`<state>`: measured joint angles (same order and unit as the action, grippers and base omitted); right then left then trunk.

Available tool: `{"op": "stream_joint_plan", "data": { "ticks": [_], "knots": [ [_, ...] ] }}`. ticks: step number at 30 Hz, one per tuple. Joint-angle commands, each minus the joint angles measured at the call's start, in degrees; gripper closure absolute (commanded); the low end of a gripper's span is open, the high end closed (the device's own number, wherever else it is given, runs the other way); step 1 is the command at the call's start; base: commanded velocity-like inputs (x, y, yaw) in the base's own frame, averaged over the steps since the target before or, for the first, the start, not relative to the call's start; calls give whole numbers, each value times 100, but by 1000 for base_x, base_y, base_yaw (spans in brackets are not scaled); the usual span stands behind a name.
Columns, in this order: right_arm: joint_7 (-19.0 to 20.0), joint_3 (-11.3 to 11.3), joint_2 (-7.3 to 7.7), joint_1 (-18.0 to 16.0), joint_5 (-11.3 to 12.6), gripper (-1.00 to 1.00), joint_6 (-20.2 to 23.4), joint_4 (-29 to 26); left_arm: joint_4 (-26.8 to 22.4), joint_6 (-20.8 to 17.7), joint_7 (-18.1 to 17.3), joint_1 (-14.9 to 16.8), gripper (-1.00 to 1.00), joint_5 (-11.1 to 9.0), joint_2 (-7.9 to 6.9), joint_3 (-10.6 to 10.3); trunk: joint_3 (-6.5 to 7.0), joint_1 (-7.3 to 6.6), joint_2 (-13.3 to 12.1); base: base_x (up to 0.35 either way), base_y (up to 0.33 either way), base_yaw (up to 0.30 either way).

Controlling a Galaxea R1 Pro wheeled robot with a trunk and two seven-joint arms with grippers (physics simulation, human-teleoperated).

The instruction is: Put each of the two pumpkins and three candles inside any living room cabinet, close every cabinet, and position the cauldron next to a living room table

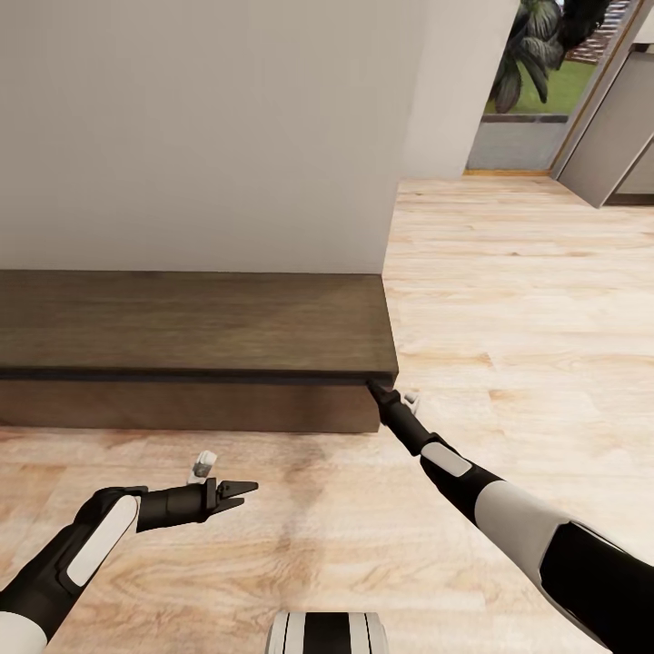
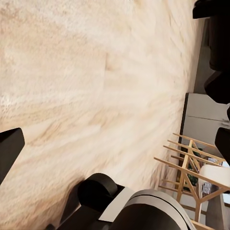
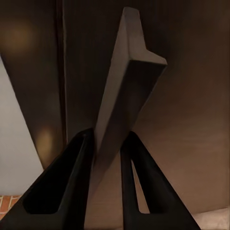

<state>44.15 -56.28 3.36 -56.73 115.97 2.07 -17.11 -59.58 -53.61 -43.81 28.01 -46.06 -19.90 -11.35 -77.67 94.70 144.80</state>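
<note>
Right gripper (image 3: 108, 143): clenched on cabinet (image 1: 195, 322) handle, 5 o'clock corner.
Left gripper (image 1: 245, 492): released, over floor (image 1: 509, 272).

Your left arm (image 1: 82, 545) wears black casing with a long white panel down its upper face. Its tool (image 1: 243, 495) is black, drawn out to slim pointed fingers, and there's a small pale grey block (image 1: 202, 466) perched on the wrist. Your right arm (image 1: 509, 518) goes from black shell to a white sleeve, then a black wrist with a pale grey inset. Up close, your right tool (image 3: 108, 143) shows two dark hollow wedge fingers (image 3: 62, 187). Your base (image 1: 327, 633) is white with a black stripe.
</note>
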Motion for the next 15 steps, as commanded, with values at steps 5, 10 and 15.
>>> {"op": "stream_joint_plan", "data": {
  "ticks": [5, 10, 15],
  "knots": [
    [0, 17, 6, -5, 128, 100, -81, 67, -1, -27, -5, 3, -100, -17, 2, -8, -4, 0, 1, 0, 0, 0],
    [45, 16, 7, -5, 127, 100, -160, 67, -1, -27, -4, 3, -100, -17, 4, -8, -4, 0, 1, 0, 0, 0],
    [51, 12, 0, -5, 120, 100, -174, 60, -1, -25, 1, 3, -100, -17, 11, -7, -4, 0, 1, 0, 0, 0]
  ]
}}
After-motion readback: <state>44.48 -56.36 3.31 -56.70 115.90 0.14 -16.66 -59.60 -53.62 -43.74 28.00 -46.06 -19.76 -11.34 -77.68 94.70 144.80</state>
